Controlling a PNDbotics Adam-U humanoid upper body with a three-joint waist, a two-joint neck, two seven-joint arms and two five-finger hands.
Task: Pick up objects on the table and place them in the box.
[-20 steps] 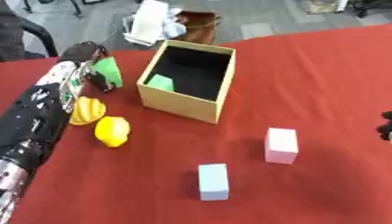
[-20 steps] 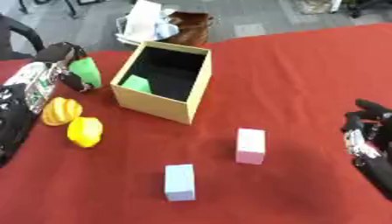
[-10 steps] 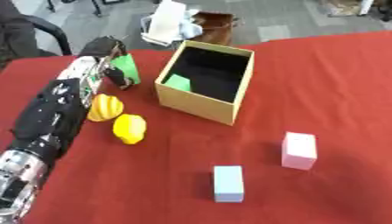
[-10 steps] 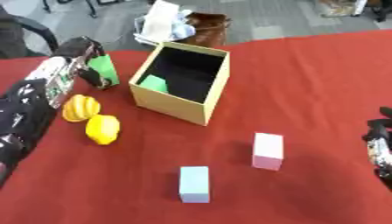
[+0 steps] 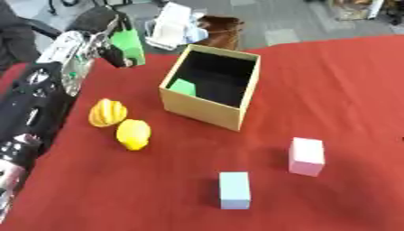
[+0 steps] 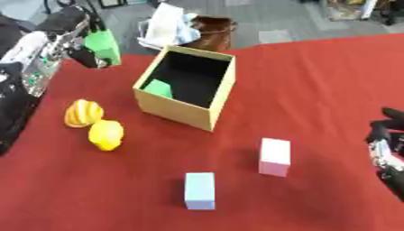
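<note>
In the left eye view, the left hand [image 5: 98, 28] has risen since a second ago and now holds the green block [image 5: 128, 44] up at the far left, beside and left of the box [image 5: 211, 85], its fingers [image 5: 110, 49] curled round the block's near side. Another green piece [image 5: 183, 86] lies inside the box. On the red worktop [image 5: 339, 90] the croissant-shaped bread [image 5: 107, 112], lemon [image 5: 133, 134], pink block [image 5: 307, 156] and blue block [image 5: 234, 190] lie as before. In the right eye view, the right hand [image 6: 387, 151] rests at the right edge, as before; I cannot tell whether its fingers are open or curled.
</note>
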